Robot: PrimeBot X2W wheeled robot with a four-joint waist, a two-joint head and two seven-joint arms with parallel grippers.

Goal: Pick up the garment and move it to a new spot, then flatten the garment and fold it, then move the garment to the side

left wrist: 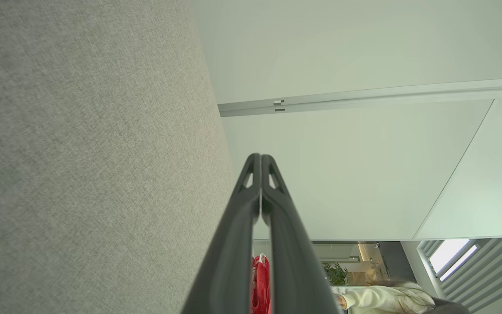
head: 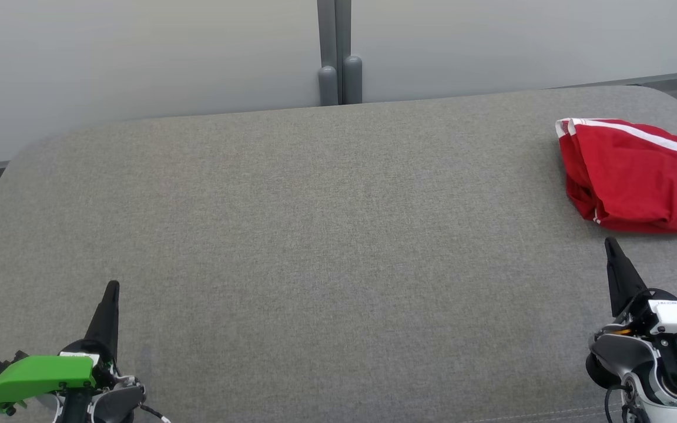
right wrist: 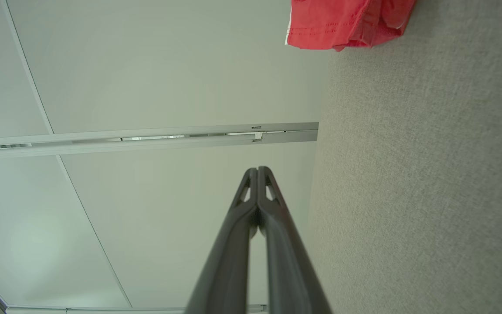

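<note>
The garment (head: 638, 176) is red with white stripes and lies folded into a compact bundle at the far right of the grey fabric table (head: 315, 235). Its edge also shows in the right wrist view as the garment (right wrist: 347, 22), and a red sliver of the garment (left wrist: 260, 283) peeks between the fingers in the left wrist view. My right gripper (head: 610, 242) hovers just in front of the garment, shut and holding nothing. My left gripper (head: 113, 285) sits at the lower left, far from the garment, shut and empty. The tips meet in both wrist views: left gripper (left wrist: 260, 156), right gripper (right wrist: 258, 169).
A pale partition wall (head: 138, 59) with a grey post (head: 338, 53) runs behind the table. The table's rounded far corners fall away to the floor. A person in a cream sleeve (left wrist: 377, 298) is visible in the background of the left wrist view.
</note>
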